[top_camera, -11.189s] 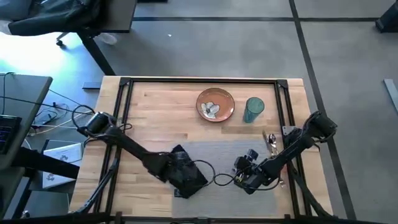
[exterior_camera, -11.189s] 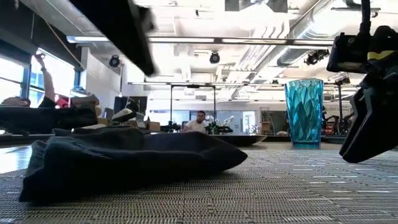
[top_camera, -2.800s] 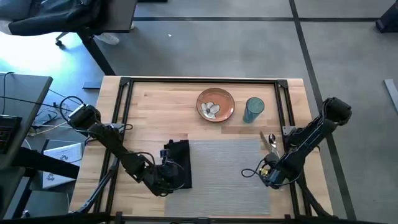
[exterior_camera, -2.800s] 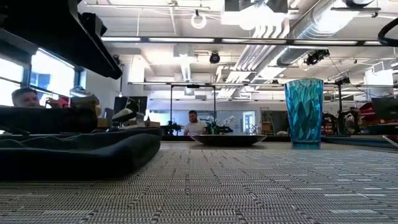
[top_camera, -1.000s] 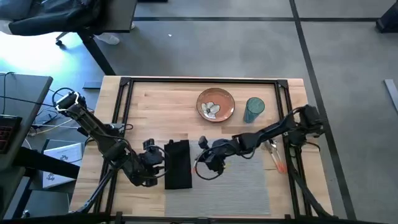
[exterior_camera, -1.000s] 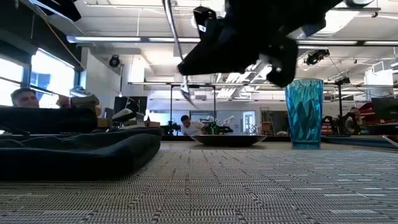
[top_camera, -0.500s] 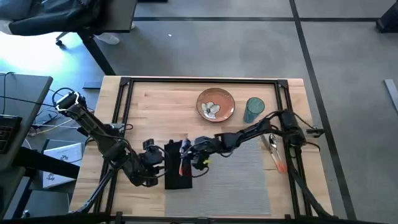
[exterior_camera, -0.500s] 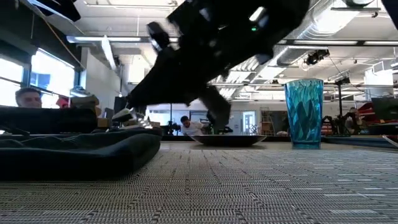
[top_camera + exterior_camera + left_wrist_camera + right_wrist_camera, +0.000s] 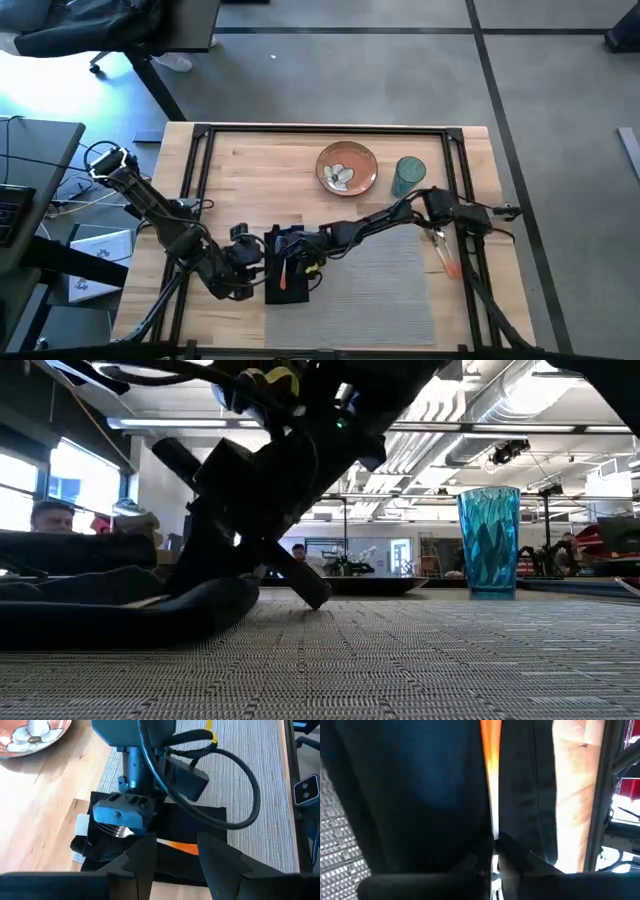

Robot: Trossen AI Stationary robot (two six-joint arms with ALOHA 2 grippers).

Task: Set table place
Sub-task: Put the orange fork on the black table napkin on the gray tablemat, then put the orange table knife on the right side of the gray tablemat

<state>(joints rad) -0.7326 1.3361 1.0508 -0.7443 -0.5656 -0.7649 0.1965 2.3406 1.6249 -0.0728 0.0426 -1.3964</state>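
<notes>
Still gripped now, orange-handled fork (image 9: 285,272) is being lowered onto black napkin (image 9: 272,288).

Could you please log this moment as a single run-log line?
right gripper: shut on orange-handled fork, lowering it onto black cloth napkin | left gripper: open, waiting beside napkin | orange-brown round plate: not placed

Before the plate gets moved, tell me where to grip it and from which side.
Pinch the plate's rim on its near-left edge, coming from above. It lies flat on the table, so only the raised rim offers a hold, and the blue cup stands close on its right.
</notes>
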